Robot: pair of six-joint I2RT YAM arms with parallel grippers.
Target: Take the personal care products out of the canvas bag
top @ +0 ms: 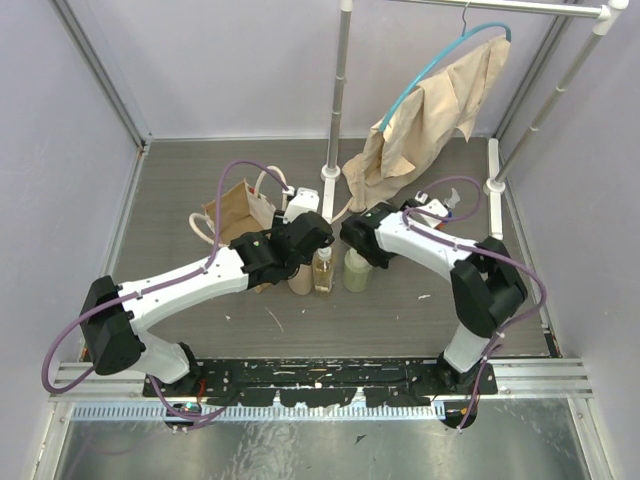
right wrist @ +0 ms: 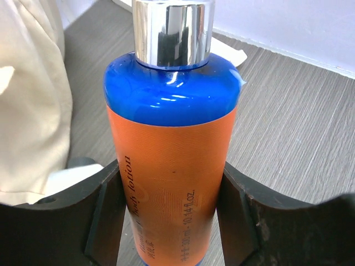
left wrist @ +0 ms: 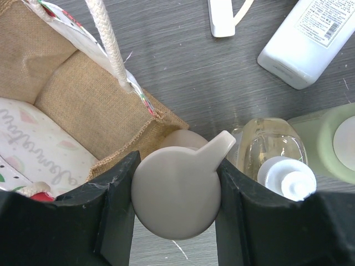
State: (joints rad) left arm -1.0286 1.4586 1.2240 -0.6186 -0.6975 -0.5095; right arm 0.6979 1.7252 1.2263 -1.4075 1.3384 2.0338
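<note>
The canvas bag [top: 238,208] stands open at the left; its burlap wall [left wrist: 83,105] also fills the left of the left wrist view. My left gripper [top: 300,248] is shut on the peach cap [left wrist: 175,191] of the tan bottle [top: 300,282], just right of the bag. The slim amber bottle [top: 323,270] and the olive-green bottle [top: 357,270] stand beside it. A white flat-sided bottle [left wrist: 308,41] lies on the table. My right gripper [right wrist: 173,216] is shut on a blue bottle with an orange label [right wrist: 172,138]; in the top view, that gripper [top: 358,238] hides part of the bottle.
A beige cloth on a teal hanger [top: 430,120] hangs from a rack at the back right. The rack's pole feet [top: 330,185] [top: 493,185] stand on the table behind the bottles. Walls close in on the left and right.
</note>
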